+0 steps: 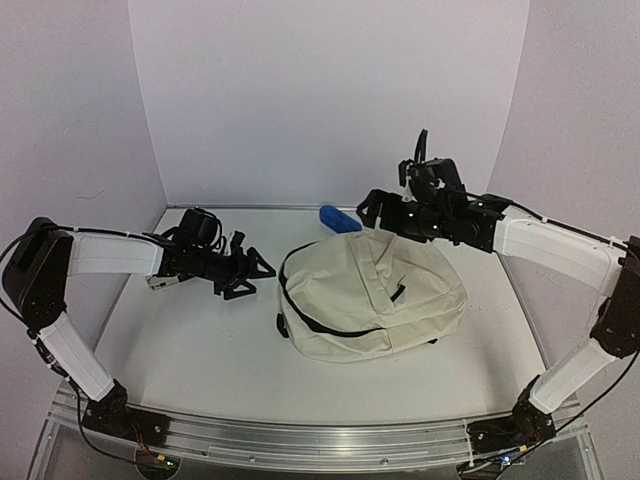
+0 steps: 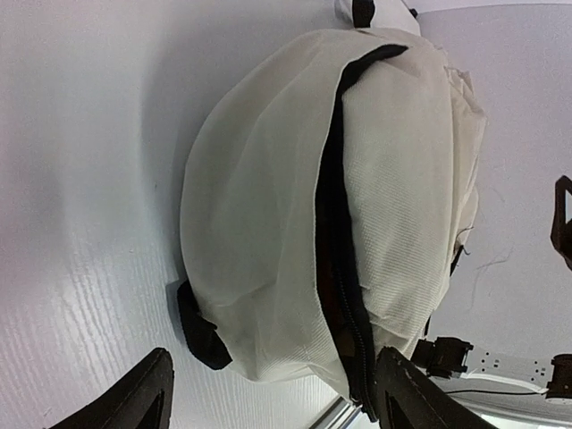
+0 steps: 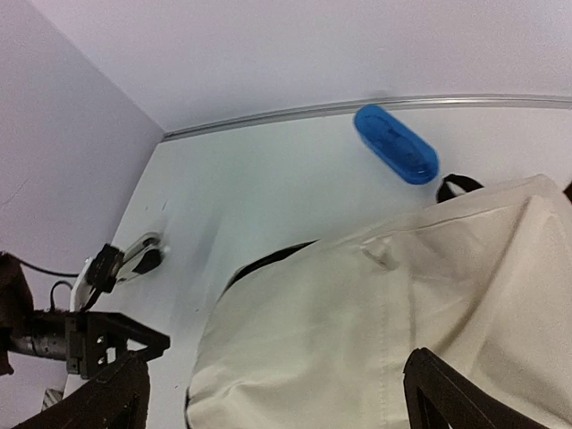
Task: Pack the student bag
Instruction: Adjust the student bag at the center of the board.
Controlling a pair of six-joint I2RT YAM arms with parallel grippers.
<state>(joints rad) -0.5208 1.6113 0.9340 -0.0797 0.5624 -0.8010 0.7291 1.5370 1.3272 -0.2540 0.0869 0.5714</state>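
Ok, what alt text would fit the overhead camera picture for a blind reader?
A large cream fabric backpack with black straps lies on a white table. The left gripper is open beside it, the right gripper open over its far edge; a blue oblong case lies behind.

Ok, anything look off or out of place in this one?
Only minor things. The student bag lies slumped flat, a zipper gaping part-way. A blue oblong case sits outside it, behind the bag at the far edge of the table. Nothing looks spilled or damaged.
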